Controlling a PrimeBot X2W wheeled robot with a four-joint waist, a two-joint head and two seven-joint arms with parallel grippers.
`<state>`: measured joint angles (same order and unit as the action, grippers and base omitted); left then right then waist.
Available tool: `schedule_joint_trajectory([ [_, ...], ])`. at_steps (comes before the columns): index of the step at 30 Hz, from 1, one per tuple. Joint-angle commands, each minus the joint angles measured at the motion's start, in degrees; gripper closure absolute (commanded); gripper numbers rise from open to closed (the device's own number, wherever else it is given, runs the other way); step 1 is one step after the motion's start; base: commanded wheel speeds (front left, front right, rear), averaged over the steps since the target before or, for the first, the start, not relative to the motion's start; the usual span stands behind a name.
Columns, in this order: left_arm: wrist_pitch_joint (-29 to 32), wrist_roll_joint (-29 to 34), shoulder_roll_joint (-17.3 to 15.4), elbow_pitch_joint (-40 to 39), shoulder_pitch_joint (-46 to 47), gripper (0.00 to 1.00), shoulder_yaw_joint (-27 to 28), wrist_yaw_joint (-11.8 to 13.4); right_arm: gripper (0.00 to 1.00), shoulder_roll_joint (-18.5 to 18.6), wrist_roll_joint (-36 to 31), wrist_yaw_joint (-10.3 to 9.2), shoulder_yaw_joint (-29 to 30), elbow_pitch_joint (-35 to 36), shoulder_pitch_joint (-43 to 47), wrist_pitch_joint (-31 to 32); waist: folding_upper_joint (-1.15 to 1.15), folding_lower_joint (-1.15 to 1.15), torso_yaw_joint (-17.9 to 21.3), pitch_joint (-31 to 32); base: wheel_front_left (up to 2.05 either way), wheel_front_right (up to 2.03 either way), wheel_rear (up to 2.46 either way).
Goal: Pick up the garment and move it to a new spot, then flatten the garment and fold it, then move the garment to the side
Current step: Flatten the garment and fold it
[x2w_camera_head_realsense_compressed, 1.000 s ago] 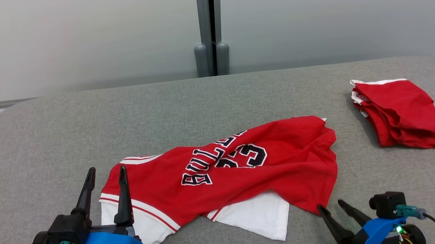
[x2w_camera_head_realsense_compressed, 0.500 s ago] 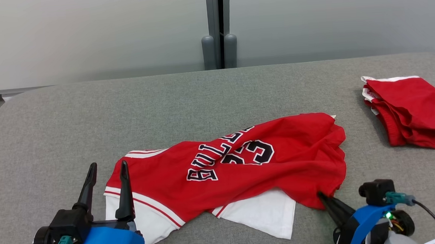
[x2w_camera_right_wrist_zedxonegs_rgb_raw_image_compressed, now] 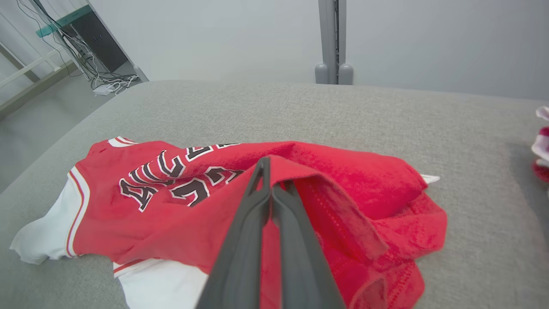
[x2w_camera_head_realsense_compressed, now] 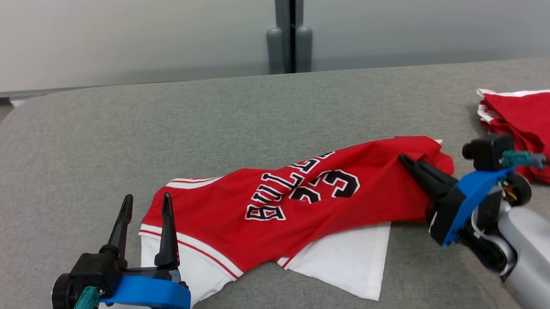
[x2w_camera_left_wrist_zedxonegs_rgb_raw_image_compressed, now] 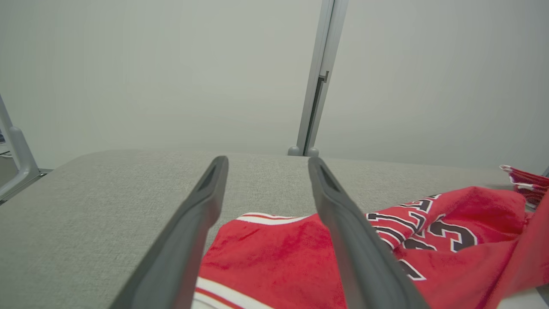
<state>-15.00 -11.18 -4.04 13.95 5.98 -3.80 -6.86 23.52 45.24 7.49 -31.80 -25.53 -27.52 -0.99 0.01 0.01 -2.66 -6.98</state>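
Note:
The garment point(x2w_camera_head_realsense_compressed: 306, 205) is a red jersey with dark lettering and white panels, lying crumpled across the grey table point(x2w_camera_head_realsense_compressed: 206, 120). My right gripper point(x2w_camera_head_realsense_compressed: 405, 160) is shut on the garment's red hem at its right end and holds that edge lifted off the table. In the right wrist view the gripper point(x2w_camera_right_wrist_zedxonegs_rgb_raw_image_compressed: 269, 169) has its fingers pressed together with a fold of the garment point(x2w_camera_right_wrist_zedxonegs_rgb_raw_image_compressed: 171, 206) pinched at the tips. My left gripper point(x2w_camera_head_realsense_compressed: 146, 200) stands open over the garment's left edge, touching nothing. The left wrist view shows the gripper point(x2w_camera_left_wrist_zedxonegs_rgb_raw_image_compressed: 266, 161) spread, with red cloth point(x2w_camera_left_wrist_zedxonegs_rgb_raw_image_compressed: 266, 253) below it.
A second red garment point(x2w_camera_head_realsense_compressed: 535, 119) lies folded at the table's right side, close behind my right wrist. A grey post point(x2w_camera_head_realsense_compressed: 289, 34) stands against the wall behind the table. The table's rounded left corner point(x2w_camera_head_realsense_compressed: 10, 123) is well beyond my left arm.
My right gripper shut on the garment's right hem, then rose and moved away from me, lifting that edge. The head camera has shifted. The left gripper stayed open in place.

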Motion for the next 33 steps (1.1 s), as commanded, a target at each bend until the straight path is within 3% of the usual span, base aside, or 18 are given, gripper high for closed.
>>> schedule_joint_trajectory([
  [1,-0.3,-0.1,0.0,0.4,1.0,0.0,-0.2,-0.3,1.0,0.8,0.7,0.01,-1.2,-1.8,-2.9,1.5,-0.01,-0.01,-1.4,-1.0,0.0,0.0,0.0],
  [9,-0.2,-0.6,0.7,1.9,1.6,0.0,-0.4,-0.6,0.97,2.4,5.2,0.0,-4.9,-15.9,-10.4,4.8,-0.01,-0.01,-5.5,-1.5,0.0,0.0,0.0],
  [10,-0.2,-0.6,0.7,2.1,1.5,0.0,-0.5,-0.6,0.73,2.3,5.5,0.01,-5.4,-17.2,-10.5,4.4,-0.01,-0.01,-5.8,-1.2,0.0,0.0,0.0],
  [11,-0.2,-0.5,0.8,2.3,1.3,0.0,-0.5,-0.6,0.0,2.0,6.0,0.01,-5.9,-18.5,-10.5,4.0,-0.01,-0.01,-5.9,-1.0,0.0,0.0,0.0],
  [18,-0.3,-0.4,0.9,3.0,0.3,0.0,0.3,-0.7,0.0,1.3,7.9,0.01,-9.1,-20.8,-10.2,0.4,-0.01,-0.01,-3.4,0.8,0.0,0.0,0.0],
  [27,-0.2,0.1,0.5,2.5,-0.5,0.0,1.2,-0.6,0.0,4.1,7.1,0.01,-7.8,-17.4,-6.2,-11.5,-0.01,-0.01,1.1,1.8,0.0,0.0,0.0],
  [33,-0.2,-0.3,0.7,2.5,-0.4,0.0,1.4,-0.6,0.0,1.4,5.5,0.01,-6.4,-13.5,0.0,-14.0,-0.01,-0.01,2.8,1.1,0.0,0.0,0.0],
])
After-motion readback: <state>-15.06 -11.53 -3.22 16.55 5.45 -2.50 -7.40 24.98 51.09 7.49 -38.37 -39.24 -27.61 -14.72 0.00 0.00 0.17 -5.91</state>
